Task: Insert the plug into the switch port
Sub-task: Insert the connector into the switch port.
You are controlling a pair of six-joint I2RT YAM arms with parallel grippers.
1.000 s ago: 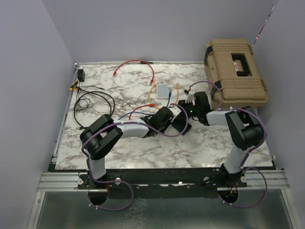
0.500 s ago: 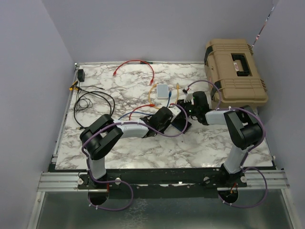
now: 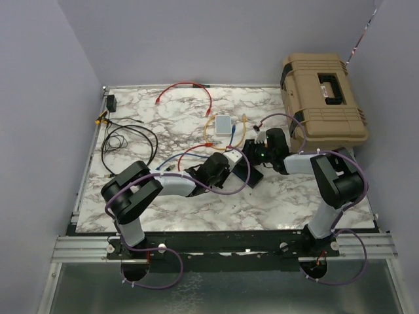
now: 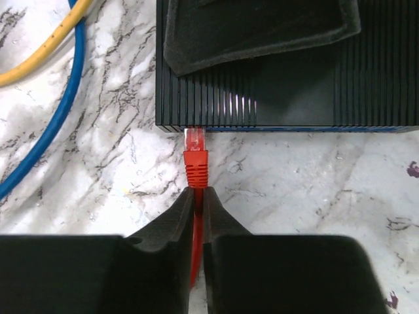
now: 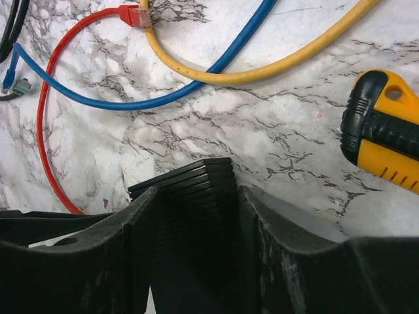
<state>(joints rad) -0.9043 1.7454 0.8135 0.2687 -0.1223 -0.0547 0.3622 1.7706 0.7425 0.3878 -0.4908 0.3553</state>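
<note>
Directly up-frame from the left jaws, which pinch its red cable (image 4: 196,261), the plug (image 4: 195,156) lies lengthwise, tip meeting the lower edge of the switch (image 4: 294,98) that the right jaws clamp.

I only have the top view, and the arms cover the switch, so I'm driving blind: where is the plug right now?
Observer: The left wrist view shows the red plug with its clear tip at the switch's socket edge. How deep it sits I cannot tell.
Operator: What's gripping it?
Observer: The left hand pinches the red cable just behind the plug, not the plug itself.
Operator: Is the switch braced?
Observer: Yes. In the right wrist view, the right hand clasps one end of it between its fingers.
</note>
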